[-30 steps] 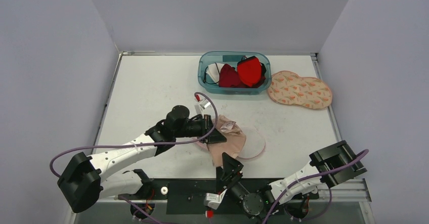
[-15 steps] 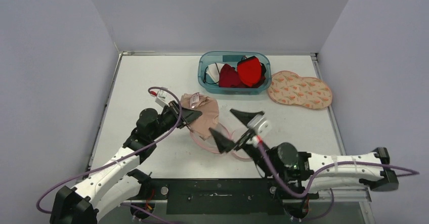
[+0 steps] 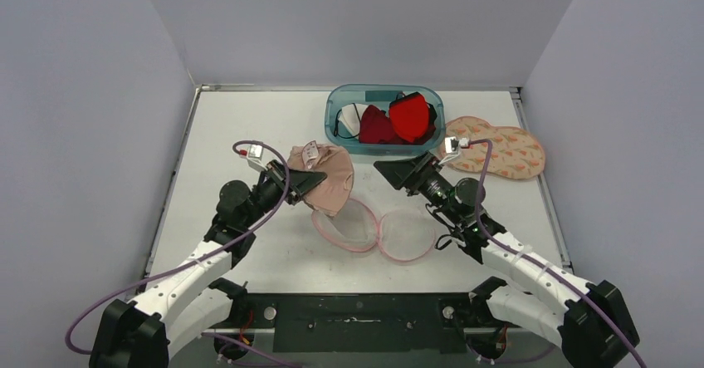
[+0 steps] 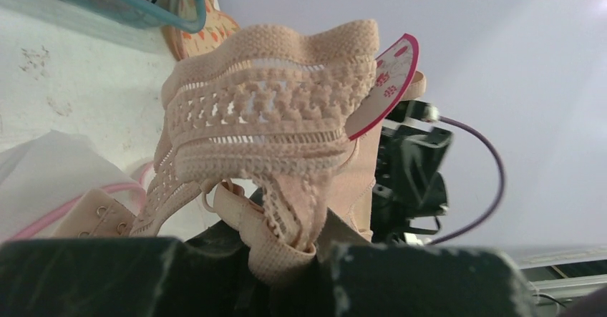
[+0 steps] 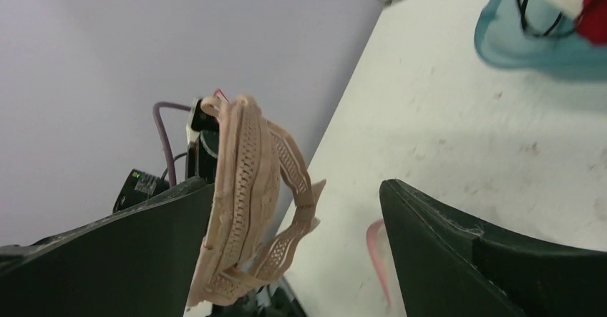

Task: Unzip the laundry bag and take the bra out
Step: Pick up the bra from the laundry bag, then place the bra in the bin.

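Honestly, the bra (image 3: pixel 330 179) looks light and floppy, best pinched at its band. The left claw (image 3: pixel 309 184) is clamped on it, the right claw (image 3: pixel 404 171) gapes empty.

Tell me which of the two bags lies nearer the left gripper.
The white mesh bag with pink trim, spread at mid-table close by the left gripper. The peach patterned bag lies far right, beside the teal bin.
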`<state>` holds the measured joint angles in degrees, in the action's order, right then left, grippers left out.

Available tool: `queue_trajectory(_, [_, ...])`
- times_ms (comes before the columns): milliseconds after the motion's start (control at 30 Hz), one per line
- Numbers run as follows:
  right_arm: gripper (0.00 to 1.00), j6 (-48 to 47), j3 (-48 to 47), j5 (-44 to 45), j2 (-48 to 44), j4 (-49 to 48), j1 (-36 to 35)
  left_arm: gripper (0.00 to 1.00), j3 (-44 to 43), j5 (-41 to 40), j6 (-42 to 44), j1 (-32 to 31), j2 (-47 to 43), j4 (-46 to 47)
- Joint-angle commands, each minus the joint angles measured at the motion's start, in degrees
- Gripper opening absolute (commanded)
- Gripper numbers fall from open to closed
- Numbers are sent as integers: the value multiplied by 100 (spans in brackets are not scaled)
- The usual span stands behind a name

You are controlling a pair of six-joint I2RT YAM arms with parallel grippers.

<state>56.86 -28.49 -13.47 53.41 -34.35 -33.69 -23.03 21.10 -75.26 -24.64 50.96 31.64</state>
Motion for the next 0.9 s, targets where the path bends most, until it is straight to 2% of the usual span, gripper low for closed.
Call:
queue_trajectory(0, [90, 1497, 186, -1195, 195, -1413, 31, 0, 0, 440, -347, 34, 201, 1085])
queue_trajectory(200, [90, 1307, 355, -631, 135, -1080, -29, 0, -104, 479, -154, 26, 517, 1204])
queue_trajectory(367, [90, 1380, 260, -756, 533, -1350, -153, 0, -257, 524, -50, -48, 839, 1242])
queue_trajectory(600, [90, 515, -522, -398, 919, -157, -818, 0, -354, 571, 2, -93, 894, 1264])
queue_trajectory(800, [98, 719, -613, -509, 1384, -358, -907, 0, -335, 578, 31, -129, 849, 1237])
queue_trajectory(867, [90, 808, -623, -560, 1507, -518, -943, 0, -326, 582, 29, -123, 825, 1243])
